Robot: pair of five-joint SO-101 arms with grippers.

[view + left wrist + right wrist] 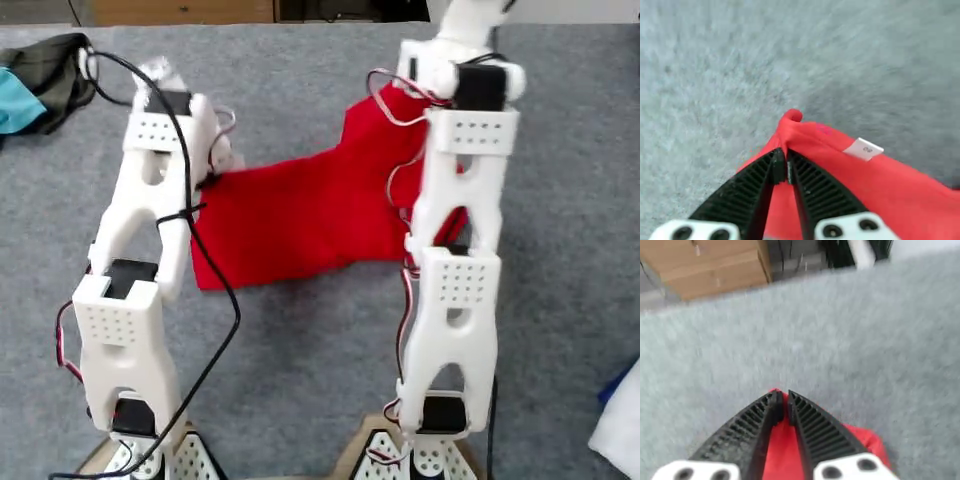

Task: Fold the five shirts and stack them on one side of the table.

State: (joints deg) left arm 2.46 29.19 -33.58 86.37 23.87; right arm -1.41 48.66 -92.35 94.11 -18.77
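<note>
A red shirt (pixel 300 215) lies partly spread on the grey table between the two arms, its right part lifted toward the right arm. My left gripper (pixel 784 159) is shut on a bunched edge of the red shirt (pixel 840 170), close to its white label (pixel 863 148). The left arm's wrist (pixel 175 120) hangs over the shirt's left edge. My right gripper (pixel 781 399) is shut on another red fold (pixel 785 450), held above the carpet. The right arm's wrist (pixel 470 85) stands over the shirt's raised right part.
A dark and teal pile of clothing (pixel 35 85) lies at the table's far left corner. A white and blue garment (pixel 620 415) shows at the near right edge. A black cable (pixel 215 260) runs over the left arm. Boxes (pixel 715 262) stand beyond the table.
</note>
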